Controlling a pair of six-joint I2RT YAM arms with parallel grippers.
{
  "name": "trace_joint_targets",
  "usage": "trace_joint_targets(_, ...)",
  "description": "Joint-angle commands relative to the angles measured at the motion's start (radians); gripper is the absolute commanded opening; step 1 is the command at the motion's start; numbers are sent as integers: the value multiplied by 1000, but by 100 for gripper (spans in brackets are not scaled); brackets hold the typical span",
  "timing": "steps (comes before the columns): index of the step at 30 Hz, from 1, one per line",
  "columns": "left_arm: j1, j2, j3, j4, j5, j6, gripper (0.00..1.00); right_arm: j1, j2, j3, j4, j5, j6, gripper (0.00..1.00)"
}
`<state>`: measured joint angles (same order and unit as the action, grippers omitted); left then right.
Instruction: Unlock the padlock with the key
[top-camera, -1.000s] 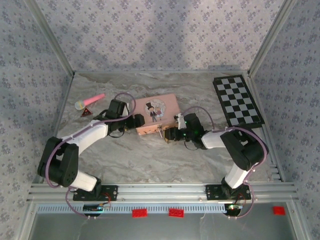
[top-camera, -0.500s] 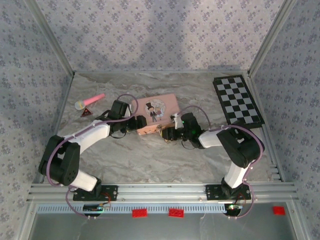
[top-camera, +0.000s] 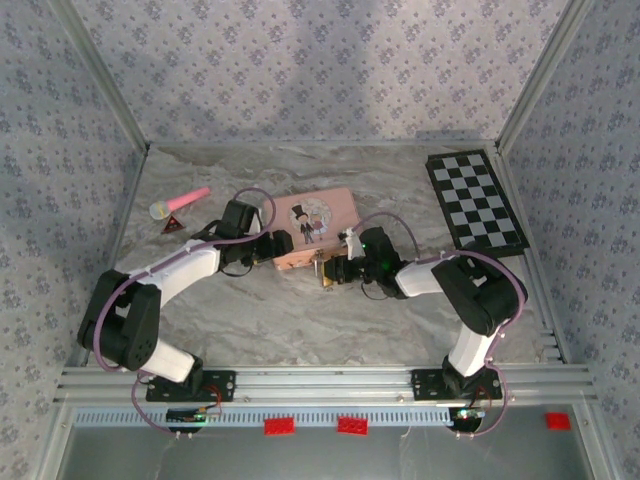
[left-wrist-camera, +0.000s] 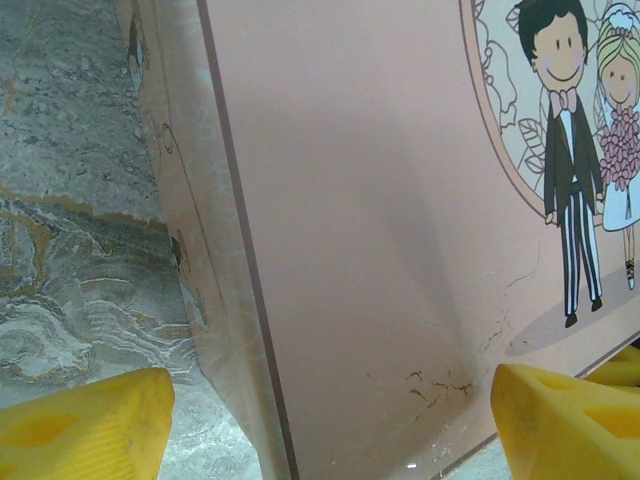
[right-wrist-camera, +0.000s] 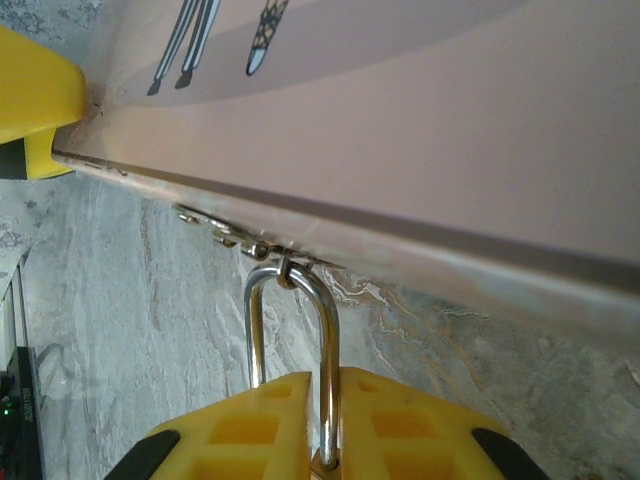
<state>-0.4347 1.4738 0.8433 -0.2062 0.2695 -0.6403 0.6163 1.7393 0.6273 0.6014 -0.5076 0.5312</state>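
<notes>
The small brass padlock (top-camera: 324, 272) hangs by its grey shackle (right-wrist-camera: 327, 320) from the hasp on the front edge of the pink box (top-camera: 320, 215). My right gripper (right-wrist-camera: 325, 385) is shut on the padlock, its yellow fingers pressed on either side of the shackle's right leg. A sliver of brass body shows between them. My left gripper (left-wrist-camera: 330, 420) is open and straddles the box's near left corner (left-wrist-camera: 380, 300), one finger (left-wrist-camera: 80, 425) beside the side wall, the other past the lid's edge. The key is hidden.
A checkerboard (top-camera: 475, 200) lies at the back right. A pink stick (top-camera: 180, 203) and a small red triangle (top-camera: 173, 224) lie at the back left. The left gripper's yellow finger (right-wrist-camera: 30, 100) shows at the box's corner in the right wrist view.
My right gripper has slid a little left along the box's front and closed on the padlock. The left arm has stayed put at the box.
</notes>
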Motion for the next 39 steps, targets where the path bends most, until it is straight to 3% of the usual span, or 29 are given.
trace_joint_targets(1,-12,9,13,17,-9,-18,82,15,16,3,3,22,12,12)
trace_joint_targets(9,-34,31,19,37,-21,-40,82,46,0,-33,76,126,89,6)
trace_joint_targets(18,-47,34,20,44,-27,-50,82,53,40,-28,97,150,90,14)
trace_joint_targets(27,-49,31,15,46,-32,-53,82,58,54,-21,109,153,90,15)
trace_joint_targets(39,-59,55,11,55,-56,-96,82,87,-5,-100,187,269,249,0)
